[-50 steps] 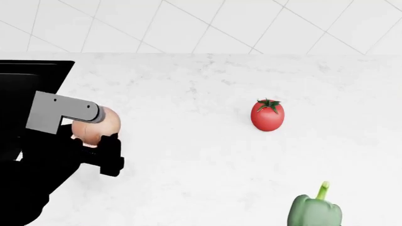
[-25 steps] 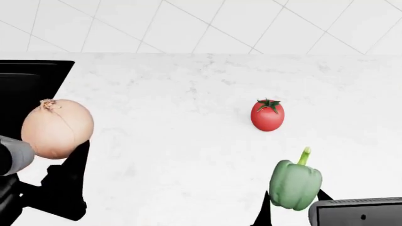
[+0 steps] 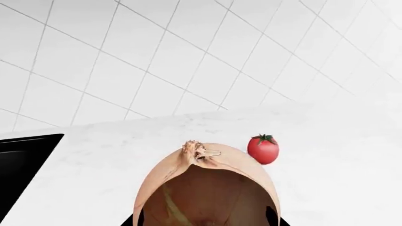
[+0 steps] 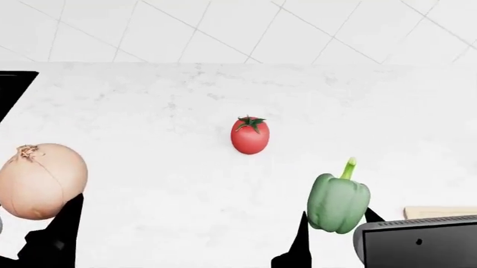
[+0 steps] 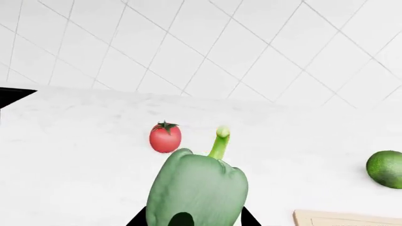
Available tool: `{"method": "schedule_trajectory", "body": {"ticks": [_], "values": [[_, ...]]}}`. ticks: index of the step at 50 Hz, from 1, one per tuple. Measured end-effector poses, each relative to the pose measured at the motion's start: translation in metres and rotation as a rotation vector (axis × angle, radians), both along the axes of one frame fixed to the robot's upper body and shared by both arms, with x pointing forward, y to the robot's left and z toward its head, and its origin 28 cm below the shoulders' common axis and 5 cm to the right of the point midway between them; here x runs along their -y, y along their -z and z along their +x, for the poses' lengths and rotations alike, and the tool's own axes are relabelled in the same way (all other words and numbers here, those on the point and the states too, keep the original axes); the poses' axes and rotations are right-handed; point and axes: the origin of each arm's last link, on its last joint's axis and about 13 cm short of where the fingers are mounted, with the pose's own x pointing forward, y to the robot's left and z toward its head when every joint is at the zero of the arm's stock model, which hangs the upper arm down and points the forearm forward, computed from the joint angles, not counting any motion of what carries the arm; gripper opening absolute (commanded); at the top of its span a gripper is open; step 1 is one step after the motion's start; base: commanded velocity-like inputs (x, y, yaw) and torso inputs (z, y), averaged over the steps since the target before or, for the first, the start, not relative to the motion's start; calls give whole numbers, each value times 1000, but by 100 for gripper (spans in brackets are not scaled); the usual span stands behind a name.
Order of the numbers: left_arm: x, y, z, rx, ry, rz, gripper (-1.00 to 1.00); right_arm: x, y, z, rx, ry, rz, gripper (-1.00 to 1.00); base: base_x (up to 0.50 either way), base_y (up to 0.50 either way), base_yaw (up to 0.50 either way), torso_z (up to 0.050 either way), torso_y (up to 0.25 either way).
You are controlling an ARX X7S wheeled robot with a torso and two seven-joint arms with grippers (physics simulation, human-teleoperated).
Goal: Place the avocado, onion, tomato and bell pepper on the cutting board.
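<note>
My left gripper (image 4: 33,215) is shut on the tan onion (image 4: 41,181), held above the white counter at the left. In the left wrist view the onion (image 3: 207,188) fills the space between the dark fingers (image 3: 136,219). Off the counter at the lower right, the green bell pepper (image 4: 339,202) hangs stem up with my right gripper (image 4: 337,215) shut on it. From the right wrist, the pepper (image 5: 197,188) is wedged between that gripper's fingers (image 5: 249,218). The red tomato (image 4: 249,135) sits alone mid-counter. The avocado (image 5: 385,168) lies near the cutting board (image 5: 349,218), whose corner (image 4: 439,212) shows at the right.
A black recessed area (image 4: 11,89) lies at the counter's far left. A white tiled wall (image 4: 238,28) backs the counter. My right arm's grey housing (image 4: 417,243) covers the lower right corner.
Both arms have risen: the onion and the pepper are now off the counter. The head view has swung right, so the tomato shows further left and the board's corner has come into view.
</note>
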Motion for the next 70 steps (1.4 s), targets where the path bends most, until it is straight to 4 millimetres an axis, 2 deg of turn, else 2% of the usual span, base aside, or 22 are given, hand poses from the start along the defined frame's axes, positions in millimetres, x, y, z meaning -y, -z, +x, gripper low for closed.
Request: {"method": "schedule_trajectory", "body": {"ticks": [45,60,70], "values": [[0,8,-6,-22,-24,-23,-100,1,1,-5,-8,-11,-1,-100,0,-499,0,0,0],[5,3,-1,-28,30,31,-100,4,-4,-7,-7,-19,-29,-100,0,0,0,0,1],[13,-5,7,-22,116,102,-100,16,-9,-17,-32,25,-69,-100,0,0,0,0,0]]}}
